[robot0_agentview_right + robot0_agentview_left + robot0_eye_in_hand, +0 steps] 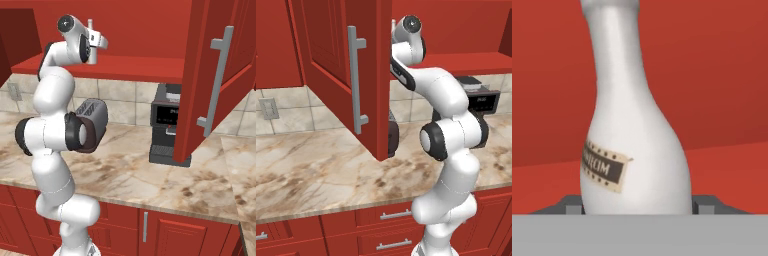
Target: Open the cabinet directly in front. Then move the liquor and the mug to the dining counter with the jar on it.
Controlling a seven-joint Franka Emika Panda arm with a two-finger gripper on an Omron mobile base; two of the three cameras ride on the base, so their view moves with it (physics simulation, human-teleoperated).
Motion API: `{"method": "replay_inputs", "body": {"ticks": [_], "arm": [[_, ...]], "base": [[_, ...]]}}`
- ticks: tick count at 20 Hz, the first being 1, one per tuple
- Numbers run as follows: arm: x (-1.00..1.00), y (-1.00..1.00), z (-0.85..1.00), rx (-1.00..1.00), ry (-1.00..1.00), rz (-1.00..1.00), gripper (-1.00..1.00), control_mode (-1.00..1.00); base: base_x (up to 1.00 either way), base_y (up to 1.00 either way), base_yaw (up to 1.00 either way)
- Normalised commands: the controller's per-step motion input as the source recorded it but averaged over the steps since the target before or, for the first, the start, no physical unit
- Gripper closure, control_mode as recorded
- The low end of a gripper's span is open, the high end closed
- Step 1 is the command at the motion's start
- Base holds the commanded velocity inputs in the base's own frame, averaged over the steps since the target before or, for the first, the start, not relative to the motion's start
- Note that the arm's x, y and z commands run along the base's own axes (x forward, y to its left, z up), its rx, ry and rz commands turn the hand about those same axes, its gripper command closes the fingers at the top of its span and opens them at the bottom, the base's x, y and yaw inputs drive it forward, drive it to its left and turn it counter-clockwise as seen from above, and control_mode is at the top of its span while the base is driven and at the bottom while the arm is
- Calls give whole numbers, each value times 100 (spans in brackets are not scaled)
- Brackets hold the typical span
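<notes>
Liquor (634,135): upright on the red cabinet (341,65) shelf, between the 2 finger tips (704,205), 1 at each side of its body.
Gripper (92,37): raised into the cabinet; jaws wide, contact with the bottle cannot be told.
Cabinet doors: swung open.
Counter (150,180): toaster (95,120) left, coffee machine (167,125) right.

The base of the liquor (629,140) is hidden behind the gripper (637,205), and its neck is cut off by the top edge of the hand view. In the left base view the gripper is hidden behind the open cabinet (346,70) door. The coffee machine (167,125) is partly covered by the other door in the right base view. Whether the fingertips (704,204) are touching the bottle cannot be told.
</notes>
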Motion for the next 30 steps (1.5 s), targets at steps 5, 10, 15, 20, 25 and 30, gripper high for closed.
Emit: {"method": "replay_inputs", "body": {"ticks": [5, 10, 15, 20, 25, 30], "arm": [[0, 0, 0, 0, -6, 0, 100, -100], [-32, 0, 10, -3, -42, 0, 100, -100], [-23, 0, 11, -2, -26, 0, 100, -100], [-21, 0, 0, 0, -1, 0, 100, -100], [-96, 0, 29, 0, -22, 0, 100, -100], [-100, 0, 29, 5, -6, 0, 100, -100]], "base": [[0, 0, 0], [0, 0, 0], [0, 0, 0], [0, 0, 0], [0, 0, 0], [0, 0, 0]]}}
